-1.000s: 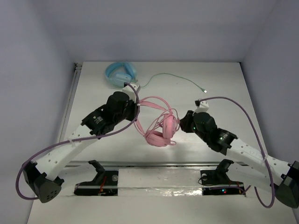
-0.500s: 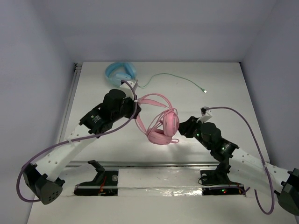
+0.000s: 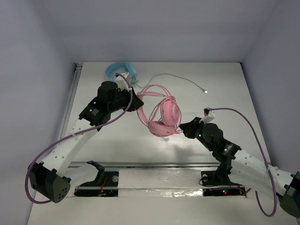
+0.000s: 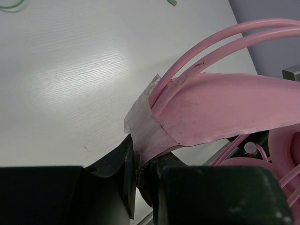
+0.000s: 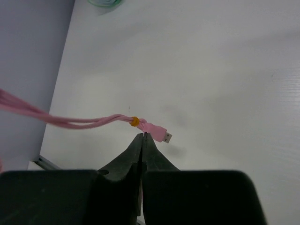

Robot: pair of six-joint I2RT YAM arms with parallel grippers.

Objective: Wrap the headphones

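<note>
— Where are the headphones?
— Centre of the table, long axis 11-to-5, headband toward 11, nipped by the left gripper.
— The right gripper?
— Closed but empty, just short of the cable's plug, at 4.

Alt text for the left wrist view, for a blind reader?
The left gripper has its black jaws shut on the taped end of the flat headband strap of the pink over-ear headphones. Two thin pink headband tubes arch away over the white table.
</note>
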